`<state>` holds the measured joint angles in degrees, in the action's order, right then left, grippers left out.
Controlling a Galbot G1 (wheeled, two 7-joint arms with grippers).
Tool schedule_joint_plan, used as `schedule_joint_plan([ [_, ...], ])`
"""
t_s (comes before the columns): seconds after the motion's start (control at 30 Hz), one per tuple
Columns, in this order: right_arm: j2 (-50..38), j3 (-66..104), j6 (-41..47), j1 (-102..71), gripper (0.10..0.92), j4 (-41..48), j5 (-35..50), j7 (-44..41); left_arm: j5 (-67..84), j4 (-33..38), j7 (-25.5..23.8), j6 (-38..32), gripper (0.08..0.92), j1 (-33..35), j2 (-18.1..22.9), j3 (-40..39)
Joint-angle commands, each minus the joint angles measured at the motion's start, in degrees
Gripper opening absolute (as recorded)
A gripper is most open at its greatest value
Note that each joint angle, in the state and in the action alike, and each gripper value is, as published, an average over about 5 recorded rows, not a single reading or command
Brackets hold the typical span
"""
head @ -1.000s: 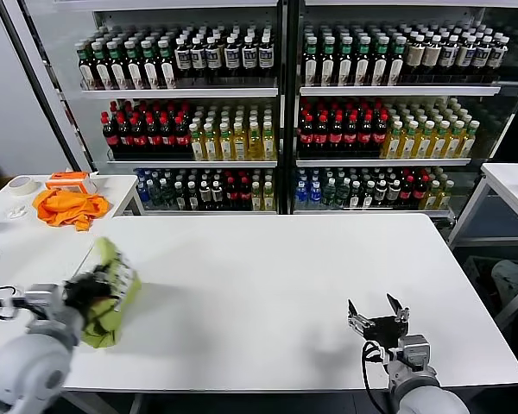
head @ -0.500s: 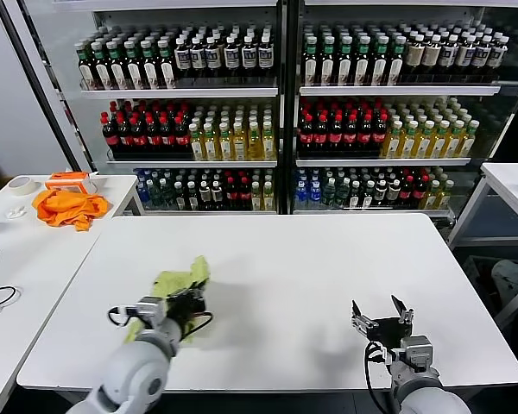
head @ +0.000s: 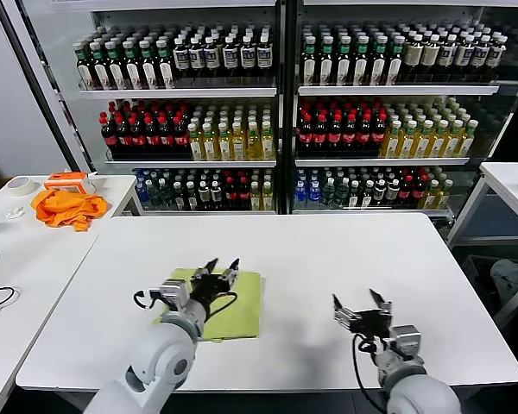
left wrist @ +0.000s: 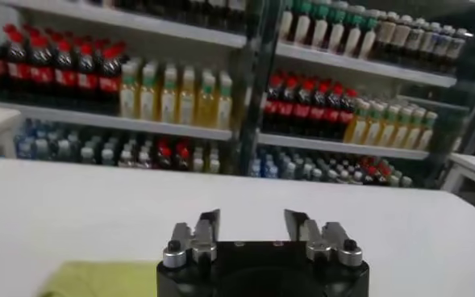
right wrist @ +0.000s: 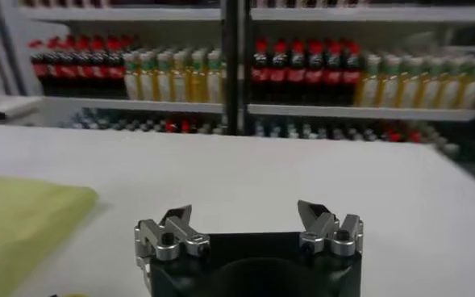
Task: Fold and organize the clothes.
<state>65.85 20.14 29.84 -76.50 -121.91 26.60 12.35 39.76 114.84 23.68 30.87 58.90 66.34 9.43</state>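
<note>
As the T-shirt (head: pixel 231 309) lay flat on the table (head: pixel 328 259), we noted the left gripper (head: pixel 223 267) open, empty, at its far edge; the right gripper (head: pixel 363 306), wide, stood well apart.

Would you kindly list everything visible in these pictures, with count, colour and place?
T-shirt: one, light yellow-green, lying flat on the near-left part of the middle table.
Table: one, white, in the middle before the robot.
Side table: one, white, on the left.
Orange cloth: one, bright orange, crumpled on the side table.
Tape roll: one, pale, at the far end of the side table.
Bottles: many, with dark, red, yellow and pale contents, on the shelves behind.
Left gripper: one, black and silver, jaws open, over the T-shirt, holding nothing.
Right gripper: one, black and silver, jaws open, above the table's near-right part.
</note>
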Motion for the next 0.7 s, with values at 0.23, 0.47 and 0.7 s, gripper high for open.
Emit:
schedule_joint_plan([
  [0.23, 9.72, -23.78, 3.31, 23.59, 0.823, 18.39, 11.71, 0.21, -5.23, -0.47, -3.48, -3.8, 0.787, 9.08, -11.97, 19.86],
  [0.47, 10.97, -27.57, 3.41, 24.35, 0.823, 22.32, 11.76, 4.07, -6.7, -0.51, -3.37, -4.01, 0.822, 9.63, -9.81, 18.67],
  [0.7, 11.27, -28.73, 3.48, 24.2, 0.823, 23.42, 13.33, 9.07, -6.85, -0.11, -3.21, -3.91, 0.823, 9.37, -8.91, 17.66],
])
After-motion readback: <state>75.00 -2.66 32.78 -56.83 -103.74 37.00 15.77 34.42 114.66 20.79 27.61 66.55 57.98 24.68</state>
